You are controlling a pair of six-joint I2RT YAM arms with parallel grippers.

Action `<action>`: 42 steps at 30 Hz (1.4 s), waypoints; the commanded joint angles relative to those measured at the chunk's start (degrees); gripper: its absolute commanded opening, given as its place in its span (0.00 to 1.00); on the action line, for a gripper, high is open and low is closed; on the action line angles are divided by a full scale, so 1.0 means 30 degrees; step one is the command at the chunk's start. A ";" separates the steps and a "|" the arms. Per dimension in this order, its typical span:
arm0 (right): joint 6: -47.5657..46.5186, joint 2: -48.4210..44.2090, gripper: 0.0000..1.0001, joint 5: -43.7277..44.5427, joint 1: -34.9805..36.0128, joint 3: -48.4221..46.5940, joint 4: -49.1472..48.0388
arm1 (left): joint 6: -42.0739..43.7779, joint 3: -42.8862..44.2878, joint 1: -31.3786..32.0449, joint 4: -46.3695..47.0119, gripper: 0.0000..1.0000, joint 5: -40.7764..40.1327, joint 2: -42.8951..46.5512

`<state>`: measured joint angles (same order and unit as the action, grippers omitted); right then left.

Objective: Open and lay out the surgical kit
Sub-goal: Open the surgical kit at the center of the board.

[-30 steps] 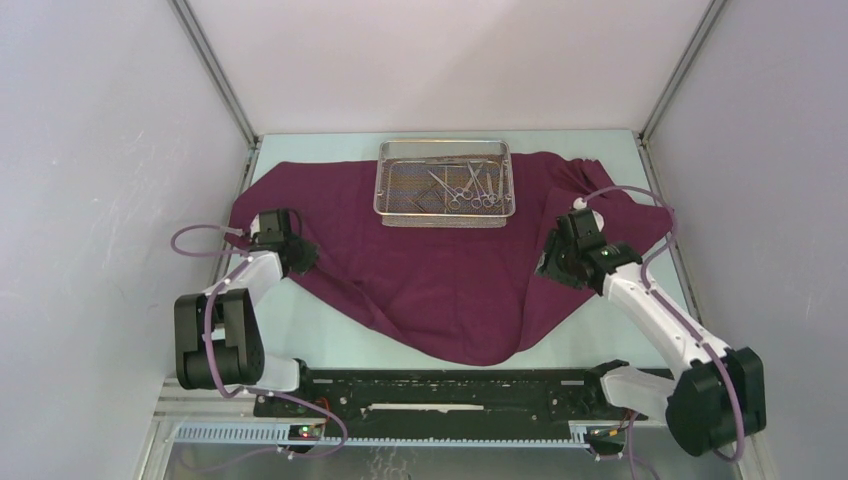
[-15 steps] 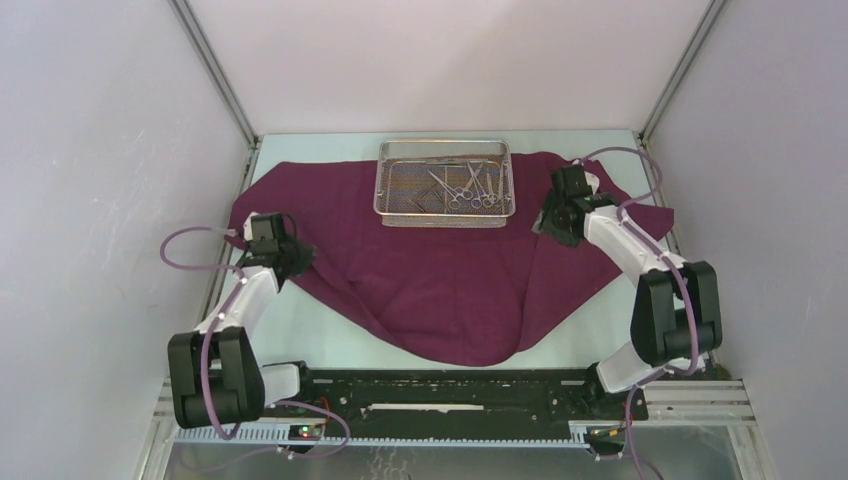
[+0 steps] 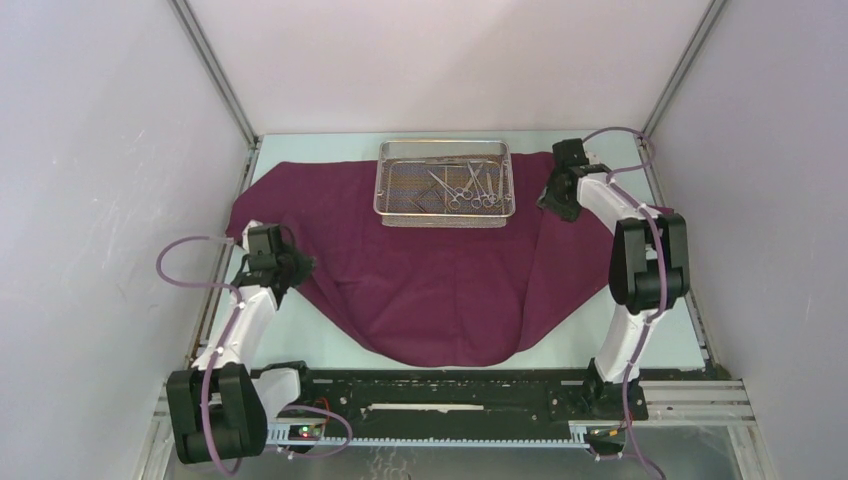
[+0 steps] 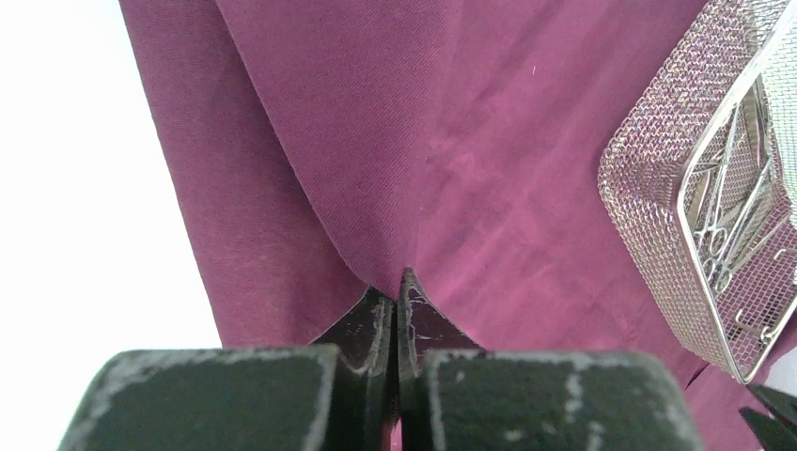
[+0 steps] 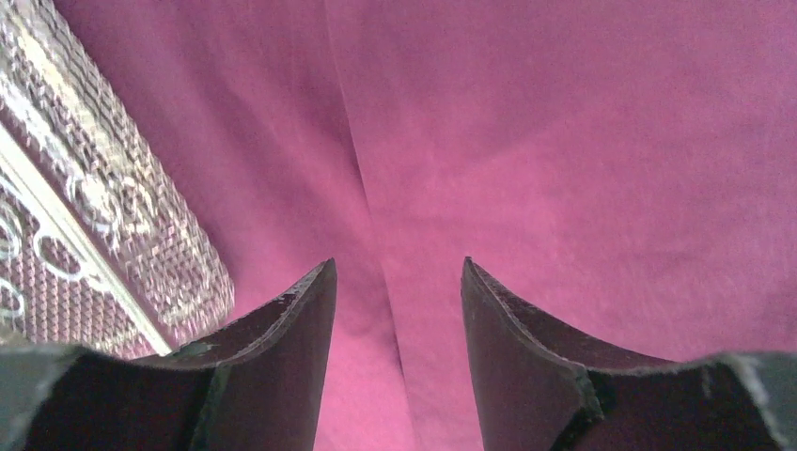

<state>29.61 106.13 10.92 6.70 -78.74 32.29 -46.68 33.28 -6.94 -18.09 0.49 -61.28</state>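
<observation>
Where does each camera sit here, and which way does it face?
Top external: above and behind the arm bases, looking down on the cloth wrap, mesh tray and both arms.
Left wrist: on the left arm, looking along the shut left gripper pinching the cloth wrap; mesh tray at right.
Right wrist: on the right arm, looking past the open right gripper at the cloth wrap; mesh tray at left.
Shared: both wrist views show the cloth wrap and the mesh tray's wall.
</observation>
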 commanded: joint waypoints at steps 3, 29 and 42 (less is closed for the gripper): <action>-0.0232 0.2970 0.60 0.0842 -0.0563 -0.3443 0.0381 | 0.0655 -0.0682 -0.0136 -0.0602 0.00 0.0248 0.1398; 0.0624 0.7688 0.46 0.0947 -0.0826 -0.8659 0.3299 | 0.2095 -0.0194 -0.0166 -0.3026 0.00 -0.2378 0.3066; 0.1389 0.4946 0.00 0.0187 -0.2083 -0.5411 0.1438 | 0.2433 -0.0196 -0.0184 -0.3699 0.00 -0.3323 0.3727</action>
<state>32.88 125.36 11.22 2.20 -96.66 36.40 -40.91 31.07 -6.94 -28.47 -7.38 -51.18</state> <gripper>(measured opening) 0.040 0.014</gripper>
